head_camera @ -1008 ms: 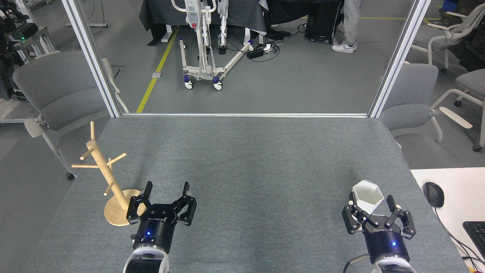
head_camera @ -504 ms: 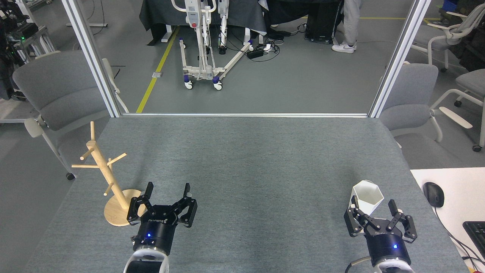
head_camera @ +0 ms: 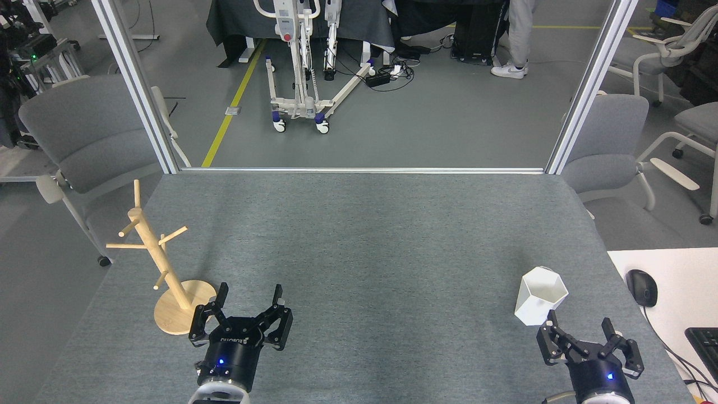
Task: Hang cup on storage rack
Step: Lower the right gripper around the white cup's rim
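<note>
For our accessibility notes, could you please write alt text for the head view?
A white cup stands on a grey table just beyond the open right gripper. The open left gripper sits beside a wooden rack.

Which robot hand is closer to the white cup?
The right gripper, open just below the cup. The left gripper is far across the table, beside the storage rack.
</note>
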Motion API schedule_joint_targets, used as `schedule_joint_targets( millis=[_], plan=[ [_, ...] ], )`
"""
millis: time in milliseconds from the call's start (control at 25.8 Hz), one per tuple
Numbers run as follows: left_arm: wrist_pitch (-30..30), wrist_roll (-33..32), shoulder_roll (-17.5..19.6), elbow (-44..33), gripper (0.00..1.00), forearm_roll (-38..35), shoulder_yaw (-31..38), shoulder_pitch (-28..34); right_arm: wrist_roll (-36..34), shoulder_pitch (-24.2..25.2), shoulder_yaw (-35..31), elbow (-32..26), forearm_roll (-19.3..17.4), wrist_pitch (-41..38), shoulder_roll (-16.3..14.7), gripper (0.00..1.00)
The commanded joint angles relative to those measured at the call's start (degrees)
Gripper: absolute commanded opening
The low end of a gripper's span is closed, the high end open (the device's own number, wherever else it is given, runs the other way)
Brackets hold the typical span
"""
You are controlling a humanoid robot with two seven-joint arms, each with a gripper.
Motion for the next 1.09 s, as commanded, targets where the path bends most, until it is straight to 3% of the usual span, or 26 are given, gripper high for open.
schedule_joint_targets(
  millis=[0,1047],
  plan=[
    [-0.2,-0.1,0.1,-0.1,1.0,0.0,0.0,1.0,-0.4,-1.7,-0.3,3.3,-0.1,0.0,-1.4,1.0],
    [0.4,-0.1,0.0,-0.3,1.0,-0.1,0.1,1.1,-2.4,-3.4,2.4,5.5,-0.1,-1.9,-1.6,1.0]
  ],
)
